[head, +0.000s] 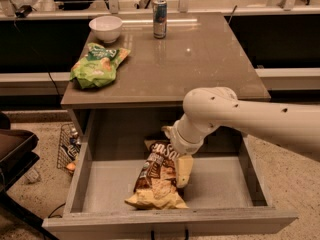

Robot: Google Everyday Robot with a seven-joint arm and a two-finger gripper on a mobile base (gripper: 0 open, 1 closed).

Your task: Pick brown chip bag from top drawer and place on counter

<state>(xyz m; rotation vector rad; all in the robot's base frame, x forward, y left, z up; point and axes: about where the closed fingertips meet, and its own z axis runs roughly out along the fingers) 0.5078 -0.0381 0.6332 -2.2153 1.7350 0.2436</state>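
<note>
Down inside the wide, shallow grey top drawer [225,191], near its middle, we find the gripper [182,170] lowered against the crinkly dark-brown chip bag [156,176], which lies lengthwise on the drawer's floor with one pale end close to the front panel. The gripper has not yet closed on the bag. The main risk, as we judge it, is a thin hold: the slick foil could slide free on the lift and drop back into the drawer, or outside it. The glossy grey-brown counter surface [200,69] overhangs the drawer's back, so a rise that is too straight could catch the bag or wrist on that edge. A careless placement could also nudge the green chip bag [97,66], above the drawer's back left. The white arm [260,121] enters above the drawer's right wall, bends at a rounded joint over the drawer's back, and turns its wrist downward toward the floor.
</note>
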